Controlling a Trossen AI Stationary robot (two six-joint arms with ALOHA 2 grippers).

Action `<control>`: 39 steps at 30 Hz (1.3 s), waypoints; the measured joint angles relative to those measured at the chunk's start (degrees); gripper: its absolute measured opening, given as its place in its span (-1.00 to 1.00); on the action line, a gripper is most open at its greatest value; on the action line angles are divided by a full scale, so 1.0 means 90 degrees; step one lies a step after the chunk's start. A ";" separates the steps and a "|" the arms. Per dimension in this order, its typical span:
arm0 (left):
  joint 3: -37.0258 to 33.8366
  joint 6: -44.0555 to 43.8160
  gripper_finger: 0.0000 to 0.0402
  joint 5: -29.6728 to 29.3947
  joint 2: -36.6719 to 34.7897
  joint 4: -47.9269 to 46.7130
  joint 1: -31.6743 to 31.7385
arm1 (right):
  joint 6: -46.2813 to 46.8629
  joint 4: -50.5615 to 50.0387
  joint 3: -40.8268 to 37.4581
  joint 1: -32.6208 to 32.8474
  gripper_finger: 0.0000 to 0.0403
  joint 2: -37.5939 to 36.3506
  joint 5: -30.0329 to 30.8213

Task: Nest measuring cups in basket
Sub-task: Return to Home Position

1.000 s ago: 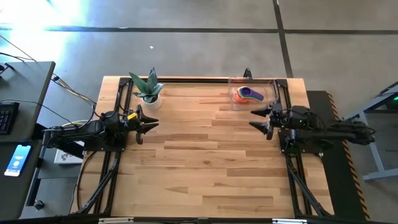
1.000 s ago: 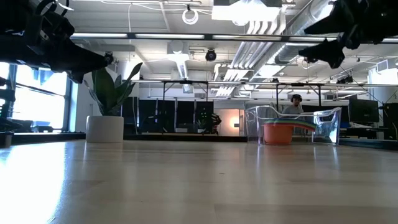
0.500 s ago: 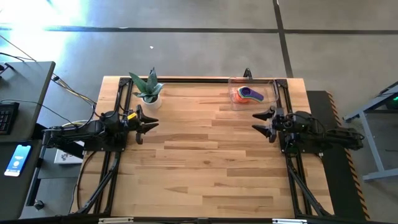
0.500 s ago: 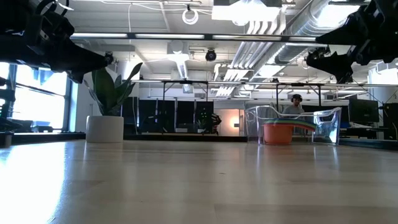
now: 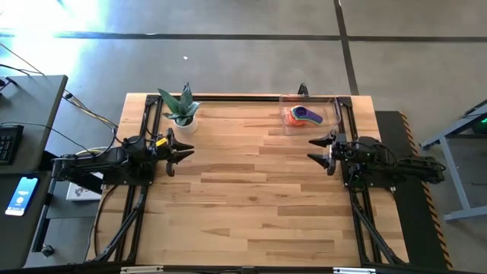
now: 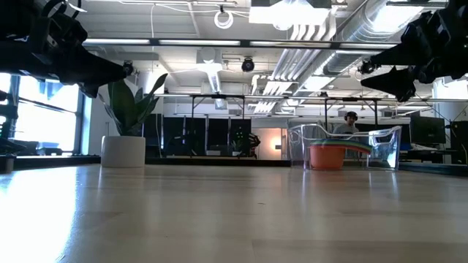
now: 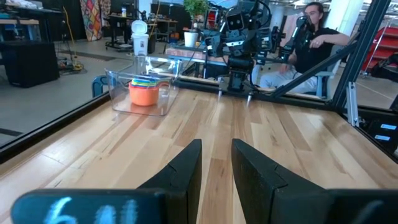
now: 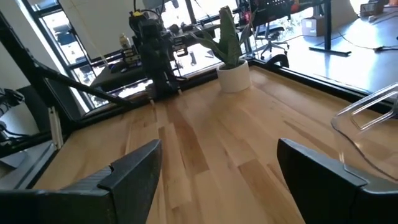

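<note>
right gripper [image 5: 312, 150] hanging wide, empty, near basket [image 6: 384, 150] | left gripper [image 5: 183, 151] idling table-left, narrowly parted | measuring cups [image 5: 304, 116] sitting nested in basket

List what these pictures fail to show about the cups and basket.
- Cup count: the measuring cups are too small in the high view; the orange cup hides inner ones in the left wrist view.
- Basket: mostly cut off by the right wrist picture's edge.

Grey concrete floor [image 5: 228, 46], dark seams, glare [image 5: 46, 19] at 11 o'clock. Black desk [image 5: 38, 106] at 9 o'clock holds a keyboard [image 5: 6, 144] and a phone [image 5: 20, 195]. Low view: exposed ceiling ducts [image 6: 322, 29] at 12 o'clock, bright window [image 6: 44, 124] at 9 o'clock.
</note>
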 joint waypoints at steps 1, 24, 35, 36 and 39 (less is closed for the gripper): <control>0.0000 0.0000 -0.62 0.0000 0.0000 -0.0002 0.0000 | 0.0000 -0.0013 0.0000 -0.0002 0.53 0.0001 0.0015; 0.0000 0.0000 -0.62 0.0002 0.0000 0.0000 0.0002 | 0.0457 -0.0914 0.0000 0.0000 0.53 0.0004 -0.0020; 0.0000 0.0000 -0.62 0.0002 0.0000 -0.0001 0.0002 | 0.0457 -0.0914 0.0000 0.0000 0.53 0.0004 -0.0020; 0.0000 0.0000 -0.62 0.0002 0.0000 0.0000 0.0002 | 0.0457 -0.0914 0.0000 -0.0001 0.53 0.0004 -0.0020; 0.0000 -0.0001 -0.62 0.0002 0.0000 -0.0001 0.0001 | 0.0457 -0.0914 0.0000 0.0000 0.53 0.0004 -0.0020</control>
